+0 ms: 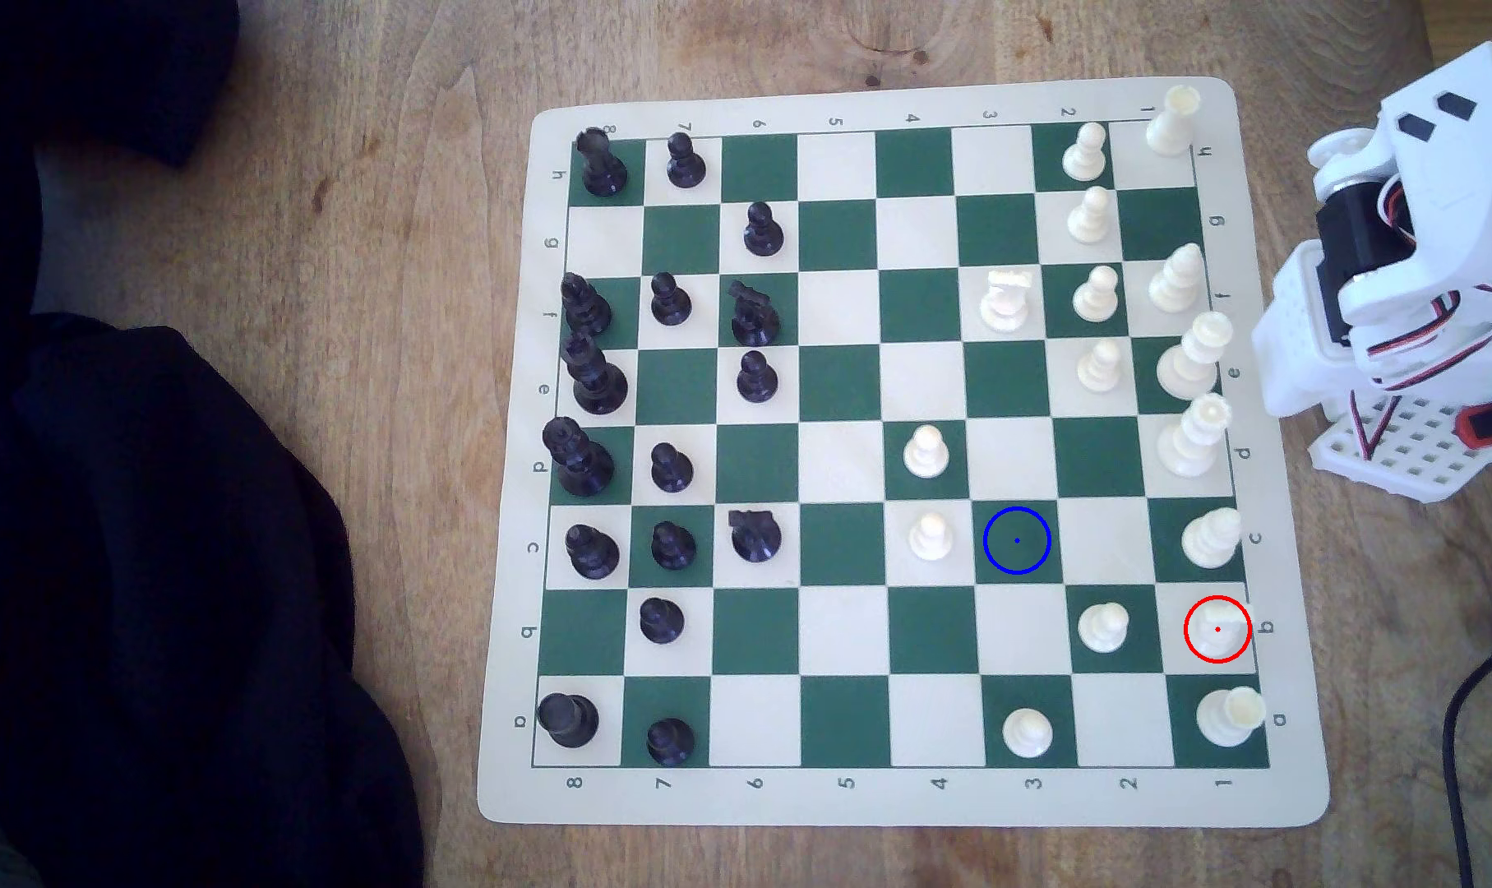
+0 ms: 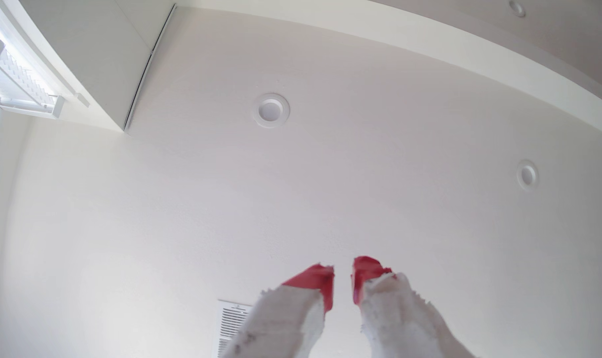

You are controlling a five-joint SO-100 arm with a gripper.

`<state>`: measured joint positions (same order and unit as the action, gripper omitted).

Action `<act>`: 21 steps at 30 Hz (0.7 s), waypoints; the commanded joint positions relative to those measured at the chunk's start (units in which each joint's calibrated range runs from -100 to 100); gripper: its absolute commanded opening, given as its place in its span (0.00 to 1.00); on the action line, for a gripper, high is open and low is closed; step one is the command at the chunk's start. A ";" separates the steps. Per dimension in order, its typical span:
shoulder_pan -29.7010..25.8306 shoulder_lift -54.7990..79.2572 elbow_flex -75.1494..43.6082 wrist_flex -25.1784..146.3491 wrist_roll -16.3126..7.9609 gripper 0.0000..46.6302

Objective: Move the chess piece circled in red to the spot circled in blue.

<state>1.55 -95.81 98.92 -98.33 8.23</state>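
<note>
Wooden table (image 1: 298, 171) w/ board: red-ringed knight (image 1: 1218, 629) on b1, gripper (image 2: 343, 275) empty, jaws seemingly slightly parted.

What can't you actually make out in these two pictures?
- Exterior view: the arm is cut off by the right edge.
- Exterior view: the red-circled knight is washed out against its pale square.
- Wrist view: the gripper points at the ceiling, a narrow gap between its tips.
</note>
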 commanded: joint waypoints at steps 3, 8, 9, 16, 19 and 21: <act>-0.88 -0.03 0.99 -0.20 0.20 0.00; -0.49 -0.03 0.99 15.28 0.20 0.00; -0.57 -0.03 0.99 18.64 0.20 0.00; -0.96 -0.03 -0.28 39.03 -0.10 0.00; -0.57 -0.03 -1.91 48.29 -0.10 0.00; 0.92 -0.03 -3.27 57.54 -0.15 0.00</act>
<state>0.81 -95.73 98.73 -55.78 8.33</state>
